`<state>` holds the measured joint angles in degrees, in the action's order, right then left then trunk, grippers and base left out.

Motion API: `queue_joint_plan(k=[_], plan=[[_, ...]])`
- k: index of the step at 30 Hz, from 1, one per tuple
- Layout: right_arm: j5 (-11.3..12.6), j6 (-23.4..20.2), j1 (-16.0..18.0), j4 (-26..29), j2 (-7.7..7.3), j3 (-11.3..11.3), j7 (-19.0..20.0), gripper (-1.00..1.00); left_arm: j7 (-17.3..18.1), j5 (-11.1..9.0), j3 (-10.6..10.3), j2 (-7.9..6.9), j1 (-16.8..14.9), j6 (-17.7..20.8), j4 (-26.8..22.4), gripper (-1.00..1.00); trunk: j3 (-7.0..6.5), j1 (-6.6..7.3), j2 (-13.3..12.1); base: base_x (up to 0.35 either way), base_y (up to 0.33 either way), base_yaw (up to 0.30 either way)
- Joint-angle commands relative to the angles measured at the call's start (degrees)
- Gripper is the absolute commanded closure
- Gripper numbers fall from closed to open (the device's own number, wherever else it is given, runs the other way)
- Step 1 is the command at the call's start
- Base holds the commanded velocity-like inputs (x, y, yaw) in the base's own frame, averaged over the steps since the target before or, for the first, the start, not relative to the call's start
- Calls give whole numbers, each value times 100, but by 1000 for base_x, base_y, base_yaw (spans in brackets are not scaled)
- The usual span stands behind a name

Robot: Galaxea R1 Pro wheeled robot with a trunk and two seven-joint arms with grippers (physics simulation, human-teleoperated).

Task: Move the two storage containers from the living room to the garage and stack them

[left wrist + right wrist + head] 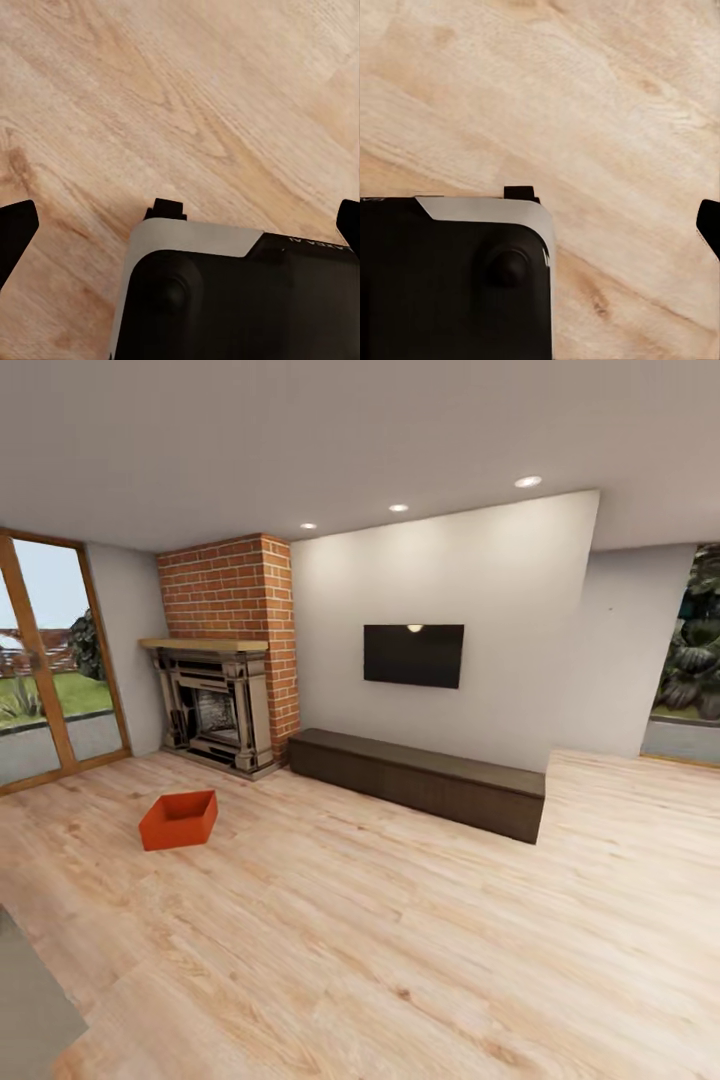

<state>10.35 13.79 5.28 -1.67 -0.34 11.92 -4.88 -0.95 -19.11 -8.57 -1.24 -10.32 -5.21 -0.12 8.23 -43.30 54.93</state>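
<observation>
sitting on wood floor (pixel 400 960), storage container (pixel 179 820) near fireplace (pixel 215 705), left end effector (pixel 180 225) wide, right unclear

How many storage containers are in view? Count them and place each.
1: a storage container on the wood floor, in front of the brick fireplace. The second may be out of frame.

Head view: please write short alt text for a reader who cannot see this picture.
An orange-red storage container sits open-top on the light wood-plank floor of a living room, in front of a red brick fireplace. A black TV hangs on the wall above a long low dark cabinet.
</observation>
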Motion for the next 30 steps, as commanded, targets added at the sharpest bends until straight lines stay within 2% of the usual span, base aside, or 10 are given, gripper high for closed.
queue_joint_plan(k=[1,23,30], plan=[[47,31,8,-18,3,51,-7,-100,-10,-40,-49,1,-5,-15,4,-100,8,-4,5,326,0,110],[54,-26,8,-18,40,35,-94,-100,-10,-40,-49,-3,-5,-15,4,-100,8,-4,5,326,0,10],[63,-25,8,-18,23,23,-96,-100,-10,-38,-49,-2,-5,-15,4,-100,8,-4,5,326,0,209]])
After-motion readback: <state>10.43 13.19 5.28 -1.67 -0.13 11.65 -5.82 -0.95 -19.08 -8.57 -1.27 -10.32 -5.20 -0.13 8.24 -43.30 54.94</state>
